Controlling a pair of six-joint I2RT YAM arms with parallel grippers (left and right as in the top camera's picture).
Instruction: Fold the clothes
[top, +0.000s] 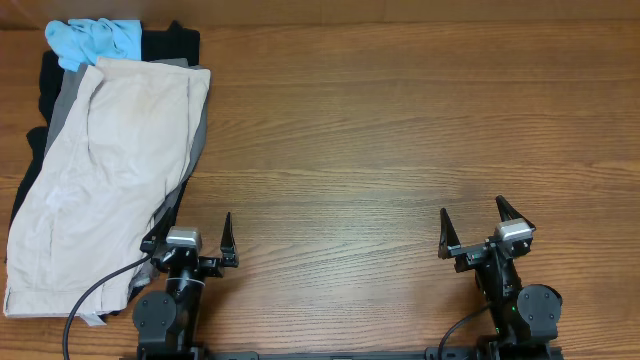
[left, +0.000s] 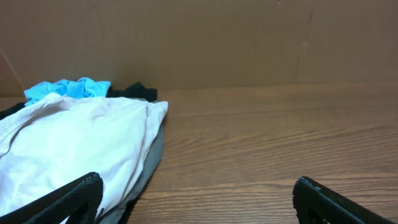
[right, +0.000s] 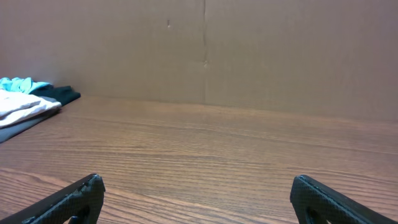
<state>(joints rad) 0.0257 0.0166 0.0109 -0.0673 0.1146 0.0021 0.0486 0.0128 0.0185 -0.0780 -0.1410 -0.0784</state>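
Down at the bottom of the overhead view, my left gripper (top: 190, 238) stands spread as wide as it goes, with nothing between the fingers. Its outer finger (top: 151, 240) sits just beside the edge of the clothes pile, and I cannot tell whether it touches the fabric. A black cable (top: 90, 295) loops off the arm, over the lower corner of the pile. Over on the lower right, my right gripper (top: 472, 215) is just as wide apart and just as empty, above bare wooden table (top: 380, 130), well apart from the clothes.

From the left wrist, both fingers are cut off by the bottom edge of the frame. Just beyond them lie the cream trousers (top: 100, 170), the top layer of the pile, filling the left side of the overhead view. The lettering on them, if any, is too small to make out.

Under the trousers a grey piece (top: 195, 130) shows as a strip along their right edge and at their upper left. A black piece (top: 170, 45) peeks out at the upper left and again along the left edge, most of it hidden. Farthest off, a light-blue piece (top: 95, 40) lies bunched at the top left corner, its shape hard to read.

From the right wrist the pile is a sliver at far left, cut off by the frame. Behind everything stands a plain brown wall (right: 280, 56).
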